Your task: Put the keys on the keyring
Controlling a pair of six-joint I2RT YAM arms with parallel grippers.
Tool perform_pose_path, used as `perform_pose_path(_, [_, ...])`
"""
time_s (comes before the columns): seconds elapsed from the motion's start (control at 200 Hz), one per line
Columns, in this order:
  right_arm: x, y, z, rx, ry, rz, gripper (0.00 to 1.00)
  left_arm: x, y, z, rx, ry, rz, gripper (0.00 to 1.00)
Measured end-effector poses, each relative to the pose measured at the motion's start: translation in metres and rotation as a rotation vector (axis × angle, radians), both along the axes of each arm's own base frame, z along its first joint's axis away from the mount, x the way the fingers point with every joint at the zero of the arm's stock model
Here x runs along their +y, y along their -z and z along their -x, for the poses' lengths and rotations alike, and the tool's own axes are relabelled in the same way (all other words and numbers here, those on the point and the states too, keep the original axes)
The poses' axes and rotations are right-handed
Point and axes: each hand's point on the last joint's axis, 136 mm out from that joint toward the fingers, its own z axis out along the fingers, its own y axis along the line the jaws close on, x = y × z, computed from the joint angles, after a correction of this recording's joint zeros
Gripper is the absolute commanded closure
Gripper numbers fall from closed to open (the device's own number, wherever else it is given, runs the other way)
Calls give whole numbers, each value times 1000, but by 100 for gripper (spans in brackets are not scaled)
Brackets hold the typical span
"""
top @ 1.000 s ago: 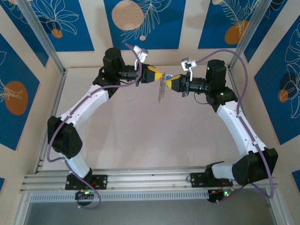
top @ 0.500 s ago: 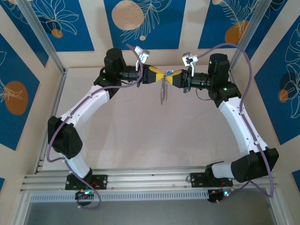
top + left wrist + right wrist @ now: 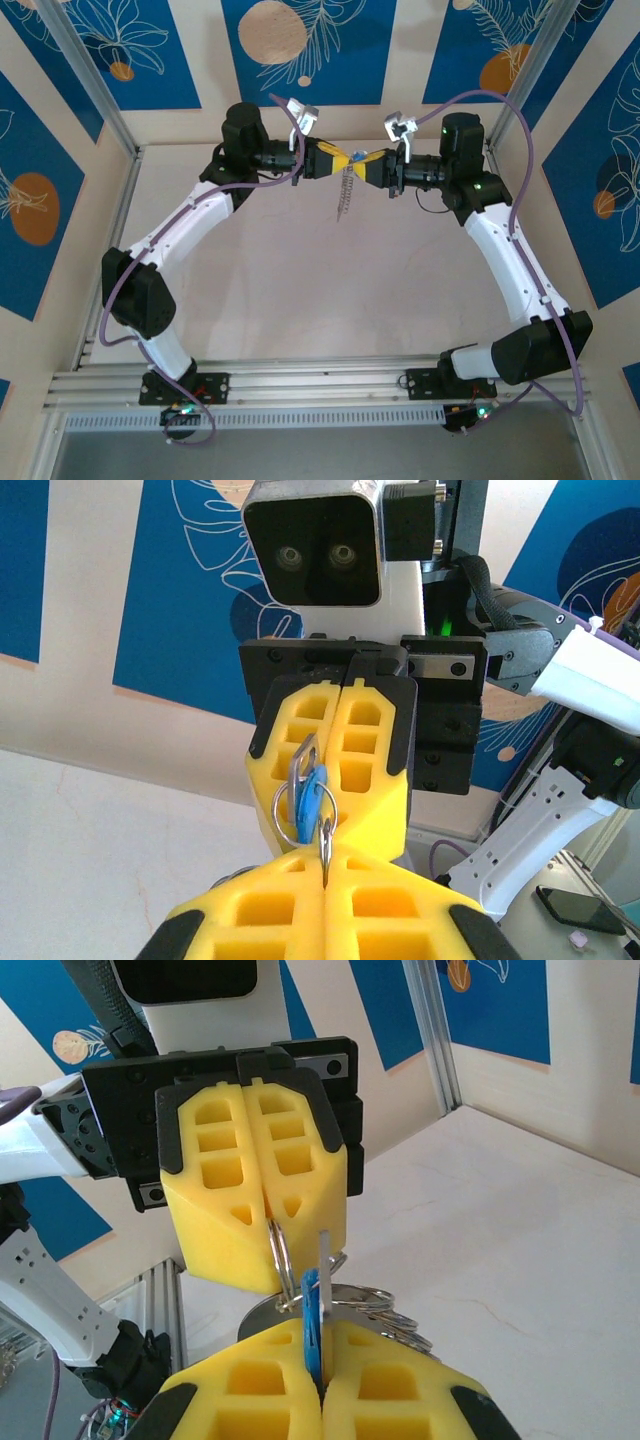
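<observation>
Item: left claw (image 3: 325,860), yellow foam fingers pressed flat together, clenched on a thin wire loop of the keyring (image 3: 279,1255); the part of the loop inside the seam is hidden. Item: right claw (image 3: 320,1360), fingers likewise clamped together, grasping the key (image 3: 311,1310) by its blue plastic head, with the lower part of that head sunk between the pads and out of sight. The silver blade stands up from the head, just beside the held loop and crossing in front of it; whether the blade passes through the loop or only lies against it cannot be made out. Position: both claws meet tip to tip, raised above the far middle of the worktop (image 3: 300,290), the left arm reaching in from the left and the right arm from the right. From overhead the key's head shows as a small blue spot, but the loop is too small to separate from the yellow fingertips. Attached: further silver rings bunched behind the key in the right wrist view, their lower edges cut off by the claw's own finger. Attached: a pale chain (image 3: 345,195) hanging down from the meeting point; whether its lower end touches the worktop cannot be told. Surround: blue and cream patterned wall panels.
</observation>
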Motion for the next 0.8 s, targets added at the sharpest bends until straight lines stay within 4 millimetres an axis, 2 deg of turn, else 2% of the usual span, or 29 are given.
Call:
perform_pose_path(0.155, [-3,2,-1,3,7,0,100,0,0,-1,0,-8,0,100])
perform_pose_path(0.455, [2,21,1,54,-4,4,100,0,0,-2,0,-14,1,100])
perform_pose_path(0.795, [9,18,2,38,-12,-1,100,0,0,-2,-1,-14,1,100])
